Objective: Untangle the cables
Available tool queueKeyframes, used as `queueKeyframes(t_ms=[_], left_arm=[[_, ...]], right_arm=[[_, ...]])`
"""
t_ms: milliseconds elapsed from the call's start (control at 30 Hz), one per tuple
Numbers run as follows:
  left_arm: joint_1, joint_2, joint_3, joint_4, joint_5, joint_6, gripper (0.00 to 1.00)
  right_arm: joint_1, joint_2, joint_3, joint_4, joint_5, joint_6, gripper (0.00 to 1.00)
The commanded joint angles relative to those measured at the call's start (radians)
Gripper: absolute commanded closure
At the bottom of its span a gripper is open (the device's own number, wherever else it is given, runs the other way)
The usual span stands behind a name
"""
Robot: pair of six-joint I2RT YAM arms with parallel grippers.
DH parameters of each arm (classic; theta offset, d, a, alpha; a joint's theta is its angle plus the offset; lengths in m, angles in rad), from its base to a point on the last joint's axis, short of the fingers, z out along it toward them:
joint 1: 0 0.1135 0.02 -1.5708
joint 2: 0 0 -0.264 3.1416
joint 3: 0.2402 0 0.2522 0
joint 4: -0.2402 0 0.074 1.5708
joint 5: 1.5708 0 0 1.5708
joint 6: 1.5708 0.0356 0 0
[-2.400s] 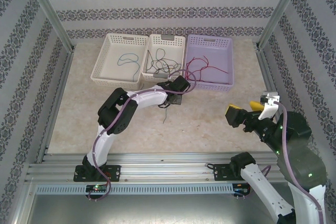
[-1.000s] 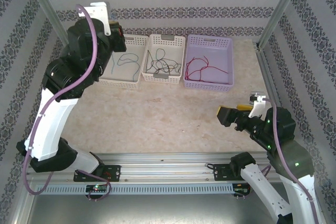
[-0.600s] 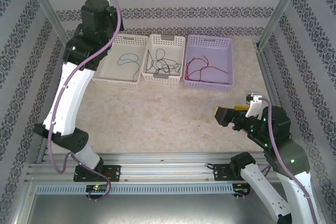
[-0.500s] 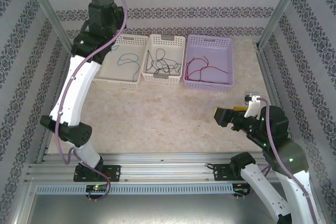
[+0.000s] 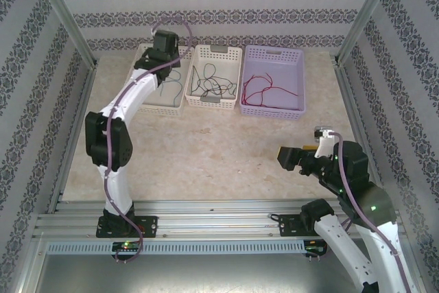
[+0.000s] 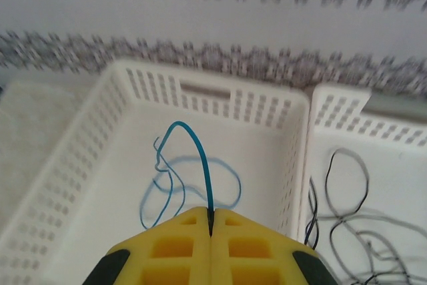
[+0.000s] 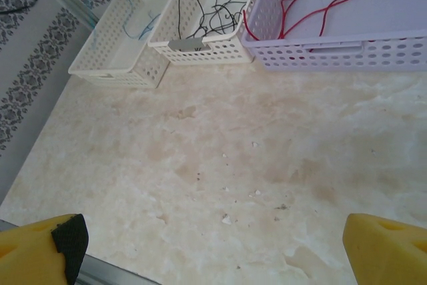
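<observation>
L arm [image 5: 130, 101] swung fwd over left basket [image 6: 67, 171]; L tool [image 6: 210, 221] pinches teal cable [image 6: 207, 181], R tool [image 7: 217, 241] wide.

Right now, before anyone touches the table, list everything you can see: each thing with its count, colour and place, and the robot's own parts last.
left basket: one, white, left end of the row at the back of the table
middle basket: one, white, centre of the row
right basket: one, lilac, right end of the row
blue cable: count unclear, blue-teal, in the left basket, one strand arching up
black cables: tangle, count unclear, black-grey, in the middle basket
red cables: loose tangle, count unclear, red, in the right basket
table: one, beige marbled, under the baskets
left fingers: two, yellow, shut on the blue cable, above the left basket
right fingers: two, yellow, open and holding nothing, over the table's near right
</observation>
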Motion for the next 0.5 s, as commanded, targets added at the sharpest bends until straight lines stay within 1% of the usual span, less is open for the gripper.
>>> queueKeyframes(t_ms=[0,67,233,267,333,400,467], left_arm=[[0.007,0.031,-0.072,0.111,0.035,-0.072,0.98],[0.007,0.048,-0.097,0.123,0.064,-0.092,0.95],[0.007,0.045,-0.15,0.134,0.126,-0.14,0.71],[0.007,0.038,-0.161,0.136,0.144,-0.141,0.61],[0.005,0.011,-0.171,0.123,0.169,-0.142,0.44],[0.004,-0.036,-0.192,0.108,0.181,-0.157,0.23],[0.004,-0.107,-0.232,0.109,0.19,-0.175,0.08]], right_arm=[[0.013,-0.013,-0.002,-0.014,0.015,-0.025,0.02],[0.015,-0.011,-0.004,-0.017,0.021,-0.027,0.02],[0.018,-0.006,-0.012,-0.007,0.026,-0.029,0.02],[0.018,-0.007,-0.012,-0.007,0.031,-0.03,0.02],[0.018,-0.007,-0.017,-0.002,0.039,-0.032,0.02],[0.02,-0.003,-0.024,0.006,0.042,-0.032,0.02],[0.02,0.006,-0.025,0.012,0.059,-0.029,0.02]])
